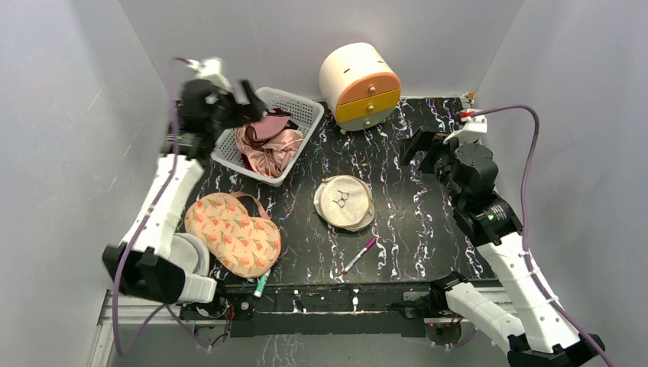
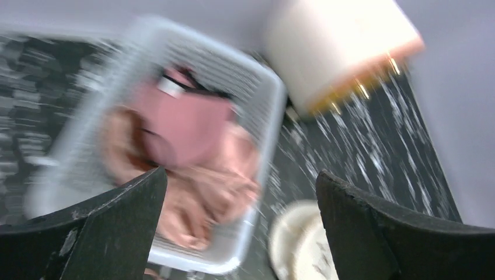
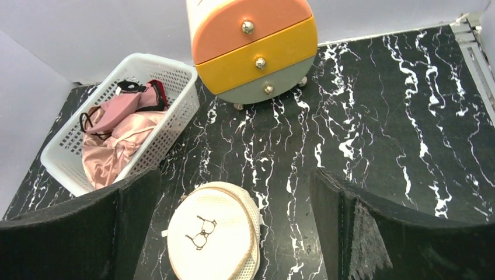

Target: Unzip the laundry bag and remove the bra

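Observation:
The laundry bag (image 1: 344, 202) is a small round beige mesh drum with a dark bra outline on its flat top. It lies at the middle of the black marble table and looks closed. It also shows in the right wrist view (image 3: 213, 239) and, blurred, in the left wrist view (image 2: 300, 245). A bra shows outside it. My left gripper (image 1: 246, 101) is open and empty, held high over the white basket (image 2: 265, 134). My right gripper (image 1: 419, 145) is open and empty, up at the back right, apart from the bag; in its wrist view (image 3: 236, 175) the bag lies between and below the fingers.
The white lattice basket (image 1: 304, 113) at the back left holds pink clothes. A round drawer cabinet (image 1: 359, 76) stands at the back. A peach floral padded bra (image 1: 233, 233) lies front left. A purple pen (image 1: 359, 254) and a green pen (image 1: 261, 284) lie near the front edge.

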Available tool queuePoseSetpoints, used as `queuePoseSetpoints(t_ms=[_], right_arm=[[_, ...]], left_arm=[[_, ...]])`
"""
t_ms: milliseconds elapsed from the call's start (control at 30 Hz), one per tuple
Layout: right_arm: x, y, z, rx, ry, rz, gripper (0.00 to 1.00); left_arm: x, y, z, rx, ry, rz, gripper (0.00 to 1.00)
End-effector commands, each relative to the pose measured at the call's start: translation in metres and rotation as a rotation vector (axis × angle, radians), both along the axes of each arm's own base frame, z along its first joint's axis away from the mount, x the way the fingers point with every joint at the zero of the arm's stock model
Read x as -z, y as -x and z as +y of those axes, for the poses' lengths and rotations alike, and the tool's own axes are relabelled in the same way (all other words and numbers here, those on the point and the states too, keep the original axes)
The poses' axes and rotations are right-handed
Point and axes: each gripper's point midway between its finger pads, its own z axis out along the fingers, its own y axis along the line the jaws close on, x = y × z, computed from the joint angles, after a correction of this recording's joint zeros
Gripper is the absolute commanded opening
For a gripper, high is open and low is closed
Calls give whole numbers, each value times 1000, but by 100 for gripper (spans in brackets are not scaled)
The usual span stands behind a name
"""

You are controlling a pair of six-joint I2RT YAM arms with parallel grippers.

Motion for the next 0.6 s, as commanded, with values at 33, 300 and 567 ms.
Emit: queuePoseSetpoints(t_ms=[33,300,567], right_arm=[[-75,2,6,-58,18,-192,98],[-116,1,-3,-21,68,-255,98],[-106,7,-6,-16,65,-241,98]], left_arm=[[-122,33,98,-263,-147,-236,98],[-198,85,98,-236,-101,-389,98],[-222,129,94,-195,-24,-646,98]])
